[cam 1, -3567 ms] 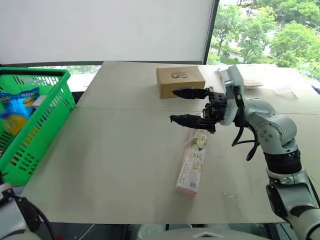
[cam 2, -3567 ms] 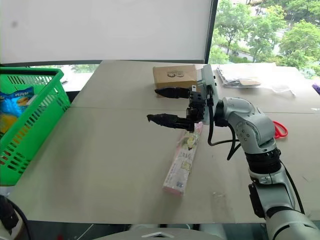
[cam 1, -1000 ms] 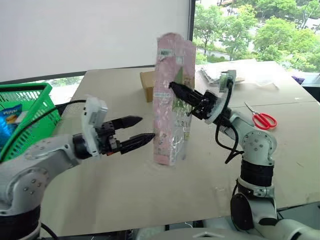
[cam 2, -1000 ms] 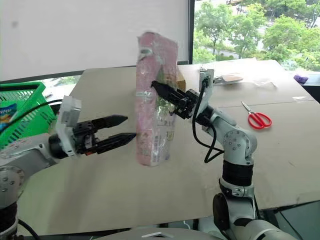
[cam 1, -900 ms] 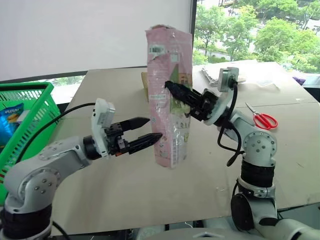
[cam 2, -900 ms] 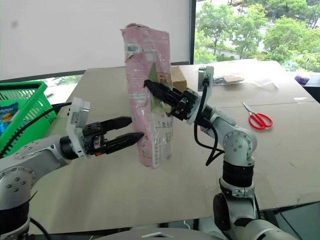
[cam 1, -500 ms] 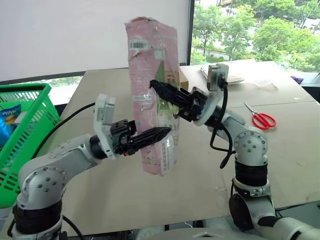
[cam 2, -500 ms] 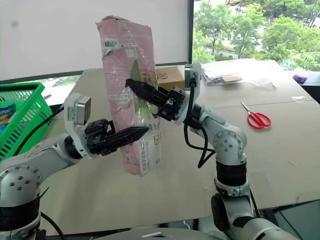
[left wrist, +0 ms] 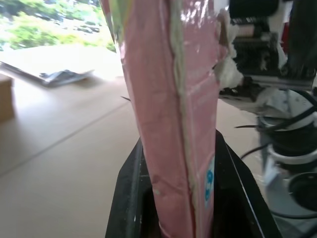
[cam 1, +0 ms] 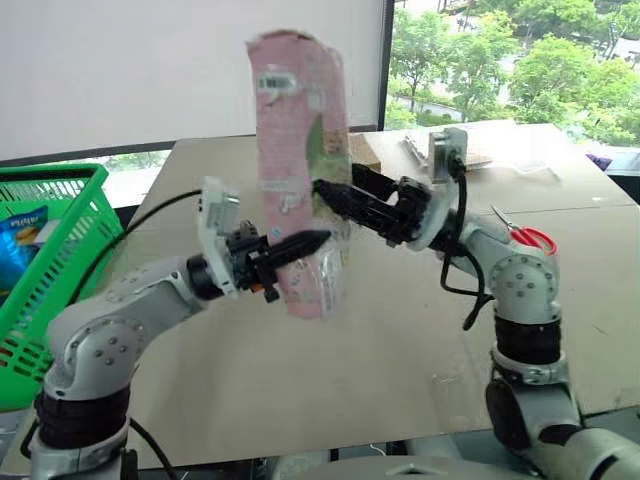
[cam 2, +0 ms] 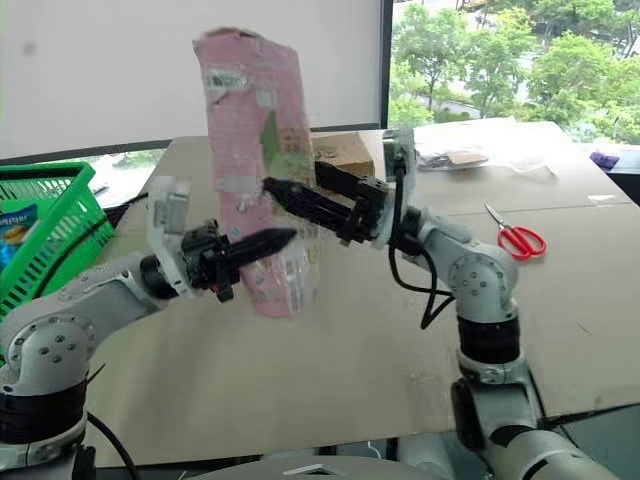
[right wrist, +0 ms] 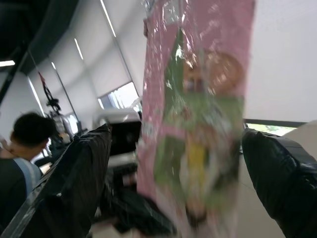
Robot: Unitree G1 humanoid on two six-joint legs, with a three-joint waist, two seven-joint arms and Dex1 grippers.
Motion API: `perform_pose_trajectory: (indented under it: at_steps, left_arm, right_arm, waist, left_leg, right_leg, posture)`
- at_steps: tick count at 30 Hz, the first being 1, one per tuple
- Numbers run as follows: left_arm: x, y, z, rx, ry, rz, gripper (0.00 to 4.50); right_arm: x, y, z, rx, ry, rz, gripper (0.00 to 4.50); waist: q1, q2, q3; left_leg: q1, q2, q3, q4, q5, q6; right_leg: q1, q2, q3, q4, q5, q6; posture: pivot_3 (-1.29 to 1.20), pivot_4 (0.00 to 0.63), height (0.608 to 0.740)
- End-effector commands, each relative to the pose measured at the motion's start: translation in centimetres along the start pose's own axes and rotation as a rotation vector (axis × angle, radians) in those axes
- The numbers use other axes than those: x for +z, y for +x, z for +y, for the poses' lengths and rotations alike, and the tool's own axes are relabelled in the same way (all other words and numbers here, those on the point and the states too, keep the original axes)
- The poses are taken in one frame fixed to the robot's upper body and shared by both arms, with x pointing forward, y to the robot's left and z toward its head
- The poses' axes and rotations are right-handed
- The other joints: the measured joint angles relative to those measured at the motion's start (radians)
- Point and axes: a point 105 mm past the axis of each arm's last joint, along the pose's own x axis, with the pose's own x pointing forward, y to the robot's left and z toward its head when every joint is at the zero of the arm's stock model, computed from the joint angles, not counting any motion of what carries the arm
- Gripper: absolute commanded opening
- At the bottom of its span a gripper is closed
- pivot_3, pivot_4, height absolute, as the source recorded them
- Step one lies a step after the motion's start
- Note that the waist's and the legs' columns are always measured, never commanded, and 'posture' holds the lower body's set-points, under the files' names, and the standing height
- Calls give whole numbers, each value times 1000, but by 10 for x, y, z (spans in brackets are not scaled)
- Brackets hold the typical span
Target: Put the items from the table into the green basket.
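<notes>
Left gripper [cam 1: 300, 243] pinches the pink snack packet [cam 1: 297, 150], held upright above the table [cam 1: 400, 330]. Right gripper [cam 1: 340, 195] fingers spread wide either side of it.

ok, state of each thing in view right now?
pink snack packet: upright in the air, clamped low down
left gripper: shut on the packet
right gripper: open, fingers either side of the packet
green basket: on the left, blue packet inside
red scissors: lying on table
</notes>
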Motion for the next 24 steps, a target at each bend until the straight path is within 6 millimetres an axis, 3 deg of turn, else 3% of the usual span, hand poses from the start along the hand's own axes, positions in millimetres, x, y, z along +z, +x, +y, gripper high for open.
perform_pose_trajectory:
  at_steps: [1, 5, 11, 16, 24]
  left_arm:
    - [42, -24, 26, 190, 206, -39, 278]
    - [92, -99, 90, 690, 469, 28, 278]
    - [136, -196, 128, 1148, 586, 23, 278]
    - [129, -247, 147, 1368, 540, 61, 278]
    - [110, -292, 166, 1480, 426, 11, 278]
  right_arm:
    - [4, -19, -5, 1, -97, 29, 4500]
    - [17, -45, -3, 39, -125, 19, 4500]
    - [36, -65, -2, 49, -169, -40, 4500]
    - [44, -72, -4, 52, -223, -45, 4500]
    - [53, -69, -3, 74, -288, -55, 4500]
  waist:
    - [-3, 0, 1]
    - [-5, 1, 6]
    - [8, -1, 7]
    - [32, -6, 9]
    - [54, -17, 7]
  left_leg:
    - [0, 0, 0, 0, 0, 0]
    - [1, 1, 1, -1, 0, 0]
    - [0, 5, 0, -5, 0, 0]
    - [0, 4, 1, -6, 0, 0]
    - [-5, 4, -2, -6, 0, 0]
  right_leg:
    - [0, 0, 0, 0, 0, 0]
    - [-2, 4, 1, 0, 0, 0]
    - [-3, 4, -1, -1, -1, -2]
    - [-3, -5, -1, -3, -1, -1]
    - [-6, -9, -5, -3, 2, -5]
  posture:
    - [125, 0, 724]
    - [145, 0, 724]
    - [178, 0, 724]
    - [175, 0, 724]
    - [169, 0, 724]
